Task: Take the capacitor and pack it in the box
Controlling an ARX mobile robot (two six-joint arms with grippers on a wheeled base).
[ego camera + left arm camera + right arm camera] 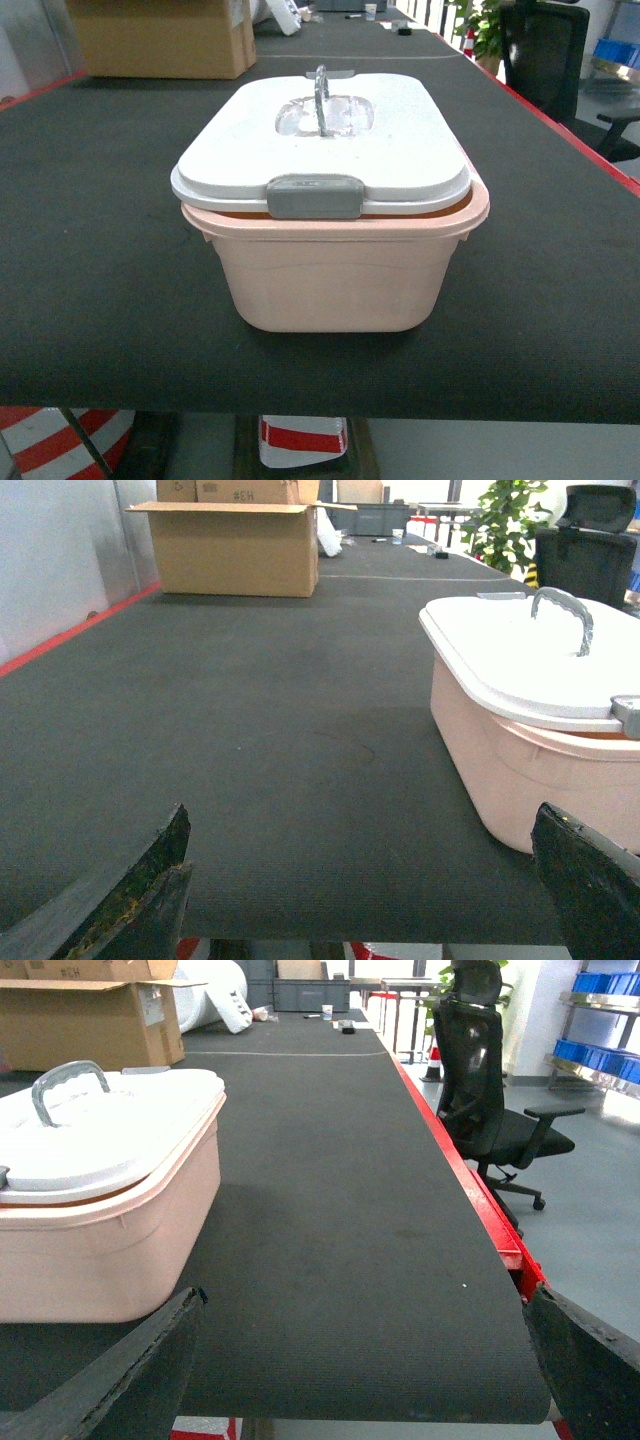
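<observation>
A: Where's the box [330, 280]?

B: Near the front edge of the table [90, 250], square to the robot. The lid [320, 140] sits on it but skewed, with one side riding over the rim and a gap showing beneath. The front clasp [314, 196] looks unlatched, though I can't be sure.

A: And the grippers?

B: Left gripper [365, 880] has its fingers nearly closed, nothing between them, low at the table's near edge, just left of the box. Right gripper [365, 1360] is spread and empty, on the box's right.

A: The capacitor?

B: None visible in any view. It may be inside the box or out of frame.

A: So what could go wrong?

B: I'd say the lid. It blocks packing, and being crooked it may slide or tip if nudged. Lifting by the handle [321, 95] could drag the light box toward the edge if a clasp catches.
</observation>
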